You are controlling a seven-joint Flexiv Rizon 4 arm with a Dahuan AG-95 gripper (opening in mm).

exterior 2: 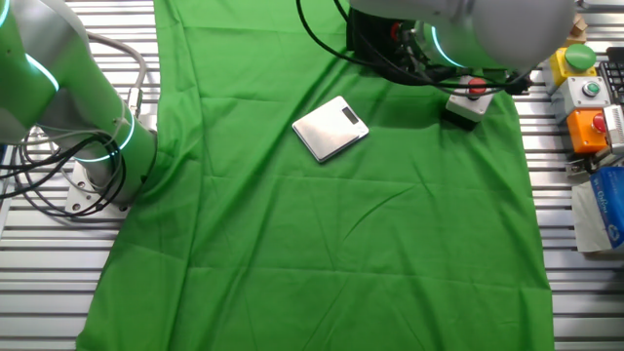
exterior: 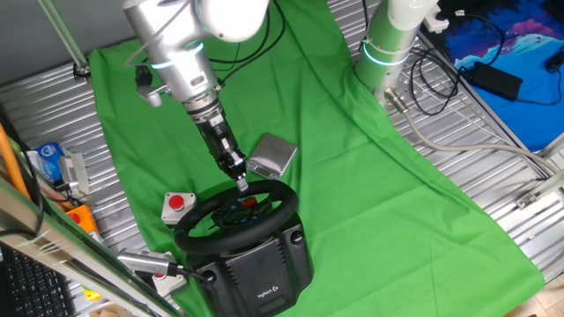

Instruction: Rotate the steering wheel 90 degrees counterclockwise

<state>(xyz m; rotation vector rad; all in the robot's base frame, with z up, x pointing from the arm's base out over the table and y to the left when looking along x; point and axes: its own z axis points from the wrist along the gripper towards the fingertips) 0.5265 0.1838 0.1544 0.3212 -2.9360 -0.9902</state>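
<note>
A green cloth (exterior: 370,176) covers most of the slatted metal table (exterior: 493,150), and the big silver arm (exterior: 181,66) leans down over it from the top left. Its gripper (exterior: 240,180) sits right at the far edge of the steering wheel (exterior: 236,216), at the top of the rim. From where I stand the fingers look drawn together on the rim or just touching it, but the tips are too small to read, so I cannot tell whether they are clamped or loose.

The steering wheel stands near the front edge of the cloth on its boxy black base (exterior: 260,273), which carries a small white logo. The rim is black and round, tilted back towards the arm, and the hub shows red and blue marks. Those marks look slightly off level, but I cannot say how far the wheel is turned. My guess is the turn is at its start or barely begun, with most of the quarter turn to the left yet to do.

Behind the wheel lies a flat grey digital scale (exterior: 273,156), just beside the gripper. A small red push button on a white box (exterior: 178,206) sits to the wheel's left. In the other fixed view the wheel is hidden behind the arm.
</note>
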